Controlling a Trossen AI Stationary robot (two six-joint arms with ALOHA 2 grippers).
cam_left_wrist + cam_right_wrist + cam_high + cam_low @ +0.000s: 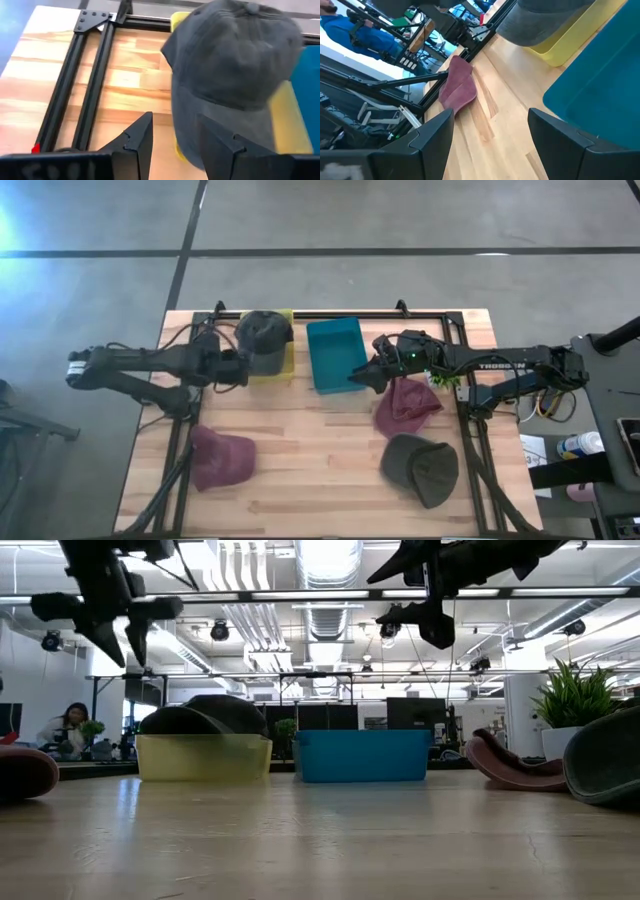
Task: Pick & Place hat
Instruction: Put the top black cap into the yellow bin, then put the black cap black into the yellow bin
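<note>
Left hand [243, 367] was released, fingers apart, just left of the yellow bin [288, 360] at upper centre, which held the grey hat [263, 334]. Right hand [358, 377] was also released, over the teal bin [333, 355] edge. On the counter [310, 470]: maroon hat [220, 457] lower left, another maroon hat [405, 406] and dark hat [421, 468] at right.

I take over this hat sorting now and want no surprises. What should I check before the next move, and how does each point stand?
1. Left tool open and empty: ok.
2. Right tool open and empty: ok.
3. Grey hat sits in the yellow bin: ok.
4. Teal bin free to receive a hat: ok.
5. Maroon hat near the right tool, unobstructed: ok.
6. Which hat goes next: cannot tell.
</note>
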